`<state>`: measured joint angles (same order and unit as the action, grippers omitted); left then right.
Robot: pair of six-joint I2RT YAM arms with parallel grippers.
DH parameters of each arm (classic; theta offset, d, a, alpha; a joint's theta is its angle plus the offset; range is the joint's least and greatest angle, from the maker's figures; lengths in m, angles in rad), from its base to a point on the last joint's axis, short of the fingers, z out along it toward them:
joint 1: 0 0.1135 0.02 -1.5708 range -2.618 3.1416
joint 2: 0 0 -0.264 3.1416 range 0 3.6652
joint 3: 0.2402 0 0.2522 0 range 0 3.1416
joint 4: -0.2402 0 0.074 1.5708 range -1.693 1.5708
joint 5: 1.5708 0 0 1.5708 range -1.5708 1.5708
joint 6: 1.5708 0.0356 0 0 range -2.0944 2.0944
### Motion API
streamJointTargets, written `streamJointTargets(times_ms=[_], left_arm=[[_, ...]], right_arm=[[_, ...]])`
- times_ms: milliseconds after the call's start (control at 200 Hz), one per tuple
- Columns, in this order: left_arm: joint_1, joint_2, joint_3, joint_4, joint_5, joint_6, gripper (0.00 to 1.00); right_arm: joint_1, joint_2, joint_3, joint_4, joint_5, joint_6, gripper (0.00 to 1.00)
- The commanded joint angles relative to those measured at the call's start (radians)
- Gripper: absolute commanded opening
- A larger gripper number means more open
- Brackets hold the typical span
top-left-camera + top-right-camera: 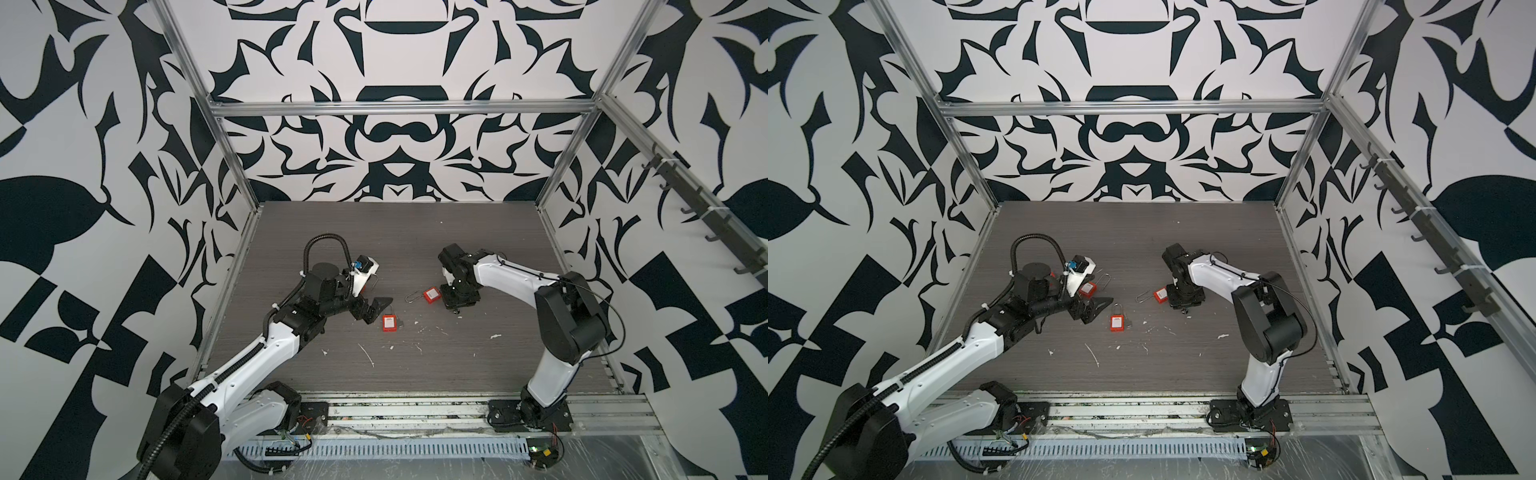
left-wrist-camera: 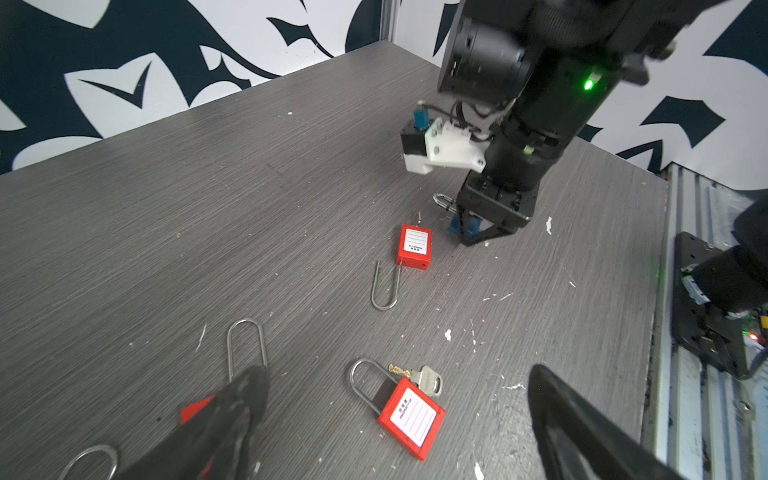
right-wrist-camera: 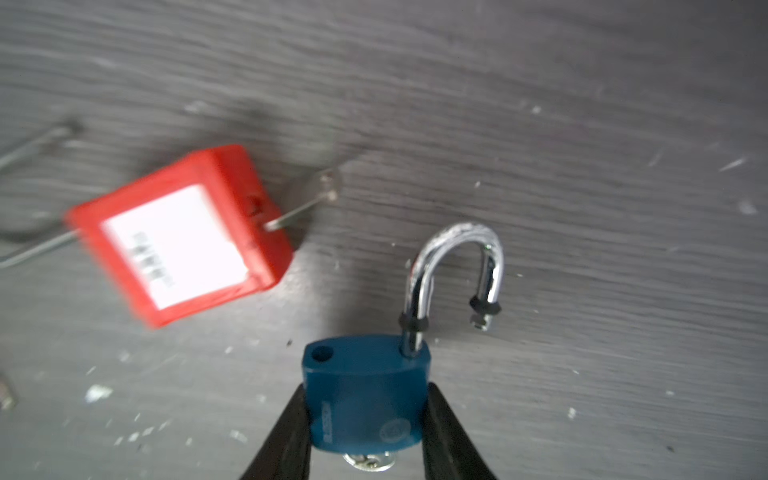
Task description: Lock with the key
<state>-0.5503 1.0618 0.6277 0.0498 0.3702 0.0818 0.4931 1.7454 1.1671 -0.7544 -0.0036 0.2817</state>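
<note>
**A:** We start at the left of both top views. Our left gripper point(image 1: 376, 309) hangs over the table point(image 1: 415, 232) with its jaws spread wide and nothing between them.

**B:** Just above it, a half-hidden red padlock point(image 1: 1087, 288) peeks out from under the wrist camera. In our left wrist view we get only a red corner of it behind a finger at the lower left, plus its long shackle.

**A:** Below and right of the gripper lies the near red padlock point(image 1: 389, 323). The top views give us no writing, but in the left wrist view's lower middle its white label reads "PROPERTY OF". Two keys point(image 2: 419, 376), one brass-coloured and one silver, lie against its shackle.

**B:** Further right comes the middle red padlock point(image 1: 432, 295), with its shackle open and pointing left. We cannot read its label in any view.

**A:** Beside that, at centre right, the top views show only the black body of our right gripper point(image 3: 366, 390).

**B:** Our right wrist view fills the gap. At the lower middle of the frame, the jaws are clamped on the sides of the blue padlock point(image 3: 365, 415). Its chrome shackle is open, with the free end swung away from its hole.

**A:** A silver key point(image 3: 370, 461) shows under the body at the bottom edge. We see raised lettering and a round emblem on the blue face, too blurred to read.
</note>
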Motion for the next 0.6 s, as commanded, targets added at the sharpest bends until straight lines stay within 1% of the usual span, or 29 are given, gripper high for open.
streamJointTargets(times_ms=[0,45,125,190,240,300,400,490,515,570,580,595], left_arm=[[-0.005,0.002,0.018,0.037,0.091,0.034,0.99],[-0.004,0.003,0.014,0.049,0.123,0.053,0.99],[-0.004,0.003,0.004,0.071,0.146,0.079,0.99],[-0.004,0.001,-0.015,0.118,0.157,0.081,0.99],[-0.005,0.001,-0.023,0.134,0.183,0.116,0.99],[-0.004,0.006,-0.023,0.123,0.232,0.201,0.99],[-0.005,0.029,-0.009,0.118,0.298,0.341,1.00],[-0.011,0.064,0.008,0.124,0.360,0.513,0.90],[-0.013,0.080,0.015,0.124,0.367,0.558,0.88],[-0.017,0.116,0.032,0.130,0.363,0.621,0.86],[-0.017,0.122,0.037,0.130,0.363,0.630,0.83],[-0.018,0.132,0.043,0.131,0.363,0.643,0.81]], right_arm=[[0.010,-0.099,0.003,-0.014,-0.061,-0.145,0.28],[0.014,-0.129,0.000,-0.013,-0.087,-0.203,0.28],[0.027,-0.176,-0.011,-0.009,-0.105,-0.295,0.26],[0.038,-0.222,-0.033,-0.004,-0.133,-0.403,0.24],[0.042,-0.263,-0.050,0.001,-0.167,-0.481,0.23],[0.046,-0.316,-0.074,0.011,-0.218,-0.596,0.22],[0.048,-0.389,-0.102,0.032,-0.312,-0.712,0.21],[0.048,-0.421,-0.109,0.034,-0.394,-0.800,0.18],[0.048,-0.425,-0.107,0.021,-0.424,-0.836,0.15],[0.048,-0.420,-0.096,-0.017,-0.465,-0.898,0.13],[0.047,-0.418,-0.093,-0.026,-0.468,-0.905,0.13],[0.048,-0.414,-0.086,-0.036,-0.474,-0.913,0.12]])
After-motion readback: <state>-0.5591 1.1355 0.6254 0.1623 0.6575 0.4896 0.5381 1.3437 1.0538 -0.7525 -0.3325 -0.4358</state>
